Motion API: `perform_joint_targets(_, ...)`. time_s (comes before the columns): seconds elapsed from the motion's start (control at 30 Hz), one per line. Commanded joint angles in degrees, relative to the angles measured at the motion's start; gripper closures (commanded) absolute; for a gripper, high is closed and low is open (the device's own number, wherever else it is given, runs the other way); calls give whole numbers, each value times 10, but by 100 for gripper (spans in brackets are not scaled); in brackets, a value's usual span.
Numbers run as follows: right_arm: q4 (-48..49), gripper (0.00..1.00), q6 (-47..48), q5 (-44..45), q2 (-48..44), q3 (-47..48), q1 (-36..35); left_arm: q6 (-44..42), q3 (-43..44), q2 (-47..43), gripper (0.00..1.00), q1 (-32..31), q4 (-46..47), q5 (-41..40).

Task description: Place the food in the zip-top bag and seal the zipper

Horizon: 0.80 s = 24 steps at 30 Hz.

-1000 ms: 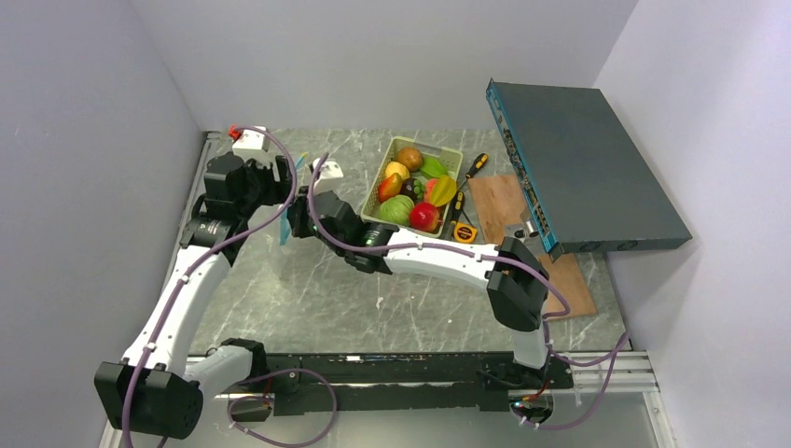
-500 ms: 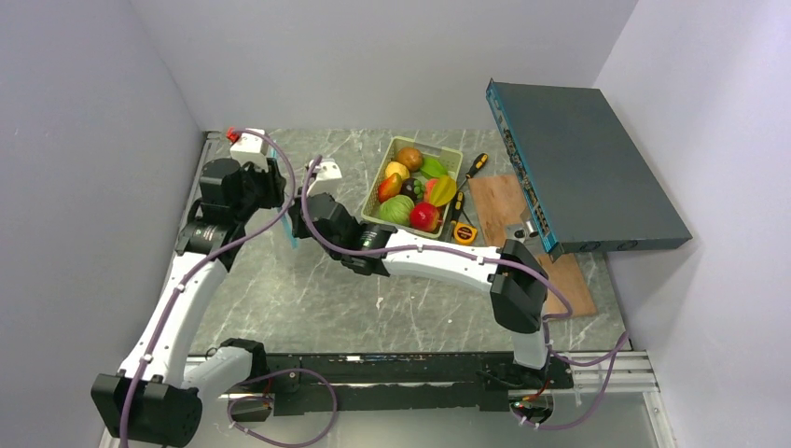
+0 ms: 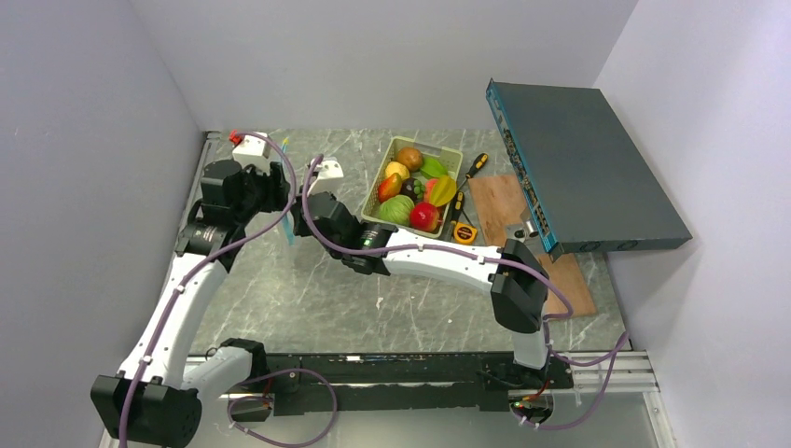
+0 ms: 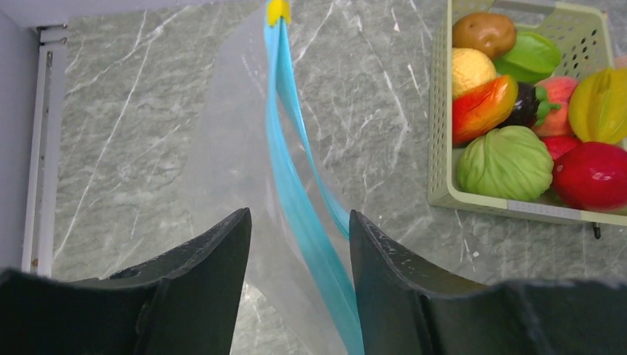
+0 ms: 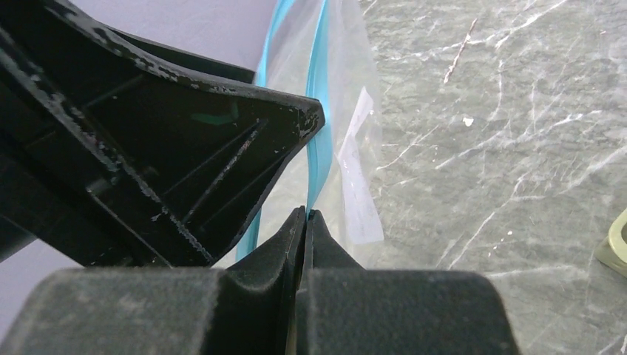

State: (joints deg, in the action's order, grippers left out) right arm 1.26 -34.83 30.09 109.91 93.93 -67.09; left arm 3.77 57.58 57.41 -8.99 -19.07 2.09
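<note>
Grey marble table (image 3: pixel 308 289); well left of basket (image 4: pixel 441 111) holding food (image 4: pixel 505 159), right gripper (image 5: pixel 303 218) pinching zipper (image 4: pixel 296 192), left gripper (image 4: pixel 297 218) spread astride zip-top bag (image 4: pixel 222 148) mouth.

Light blue zipper (image 4: pixel 279 111), pale green basket (image 4: pixel 437 148), grey white-veined table (image 4: pixel 133 111)

One zip-top bag (image 4: pixel 222 133), one basket (image 4: pixel 440 111), about nine food pieces (image 4: pixel 505 161), two screwdrivers (image 3: pixel 477 166), one tape measure (image 3: pixel 464 232).

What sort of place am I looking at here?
Probably a robot test booth: two arms bolted to a table, plain walls around it, and toy fruit in a basket.
</note>
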Motion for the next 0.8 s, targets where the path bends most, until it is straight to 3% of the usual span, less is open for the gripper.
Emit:
perform_joint_targets(0.0,4,100,11,20,-23,29,-2,-3,16,-2,41,0,-11,-8)
perform_joint_targets(0.07,1,100,14,22,-20,32,-3,-3,10,-13,32,0,-7,-3)
perform_joint_targets(0.27,-4,100,23,28,-16,40,-3,-8,-9,-49,20,-1,12,-2)
perform_joint_targets(0.37,-4,100,25,30,-15,40,-3,-9,-5,-47,22,-1,8,-3)
perform_joint_targets(0.47,-7,100,23,30,-13,43,-4,-8,2,-38,31,-2,-3,-14)
perform_joint_targets(0.67,-10,100,25,32,-8,50,-4,-10,-4,-49,26,-7,0,-19)
perform_joint_targets(0.77,-10,100,26,33,-6,54,-4,-7,-3,-48,31,-7,0,-36)
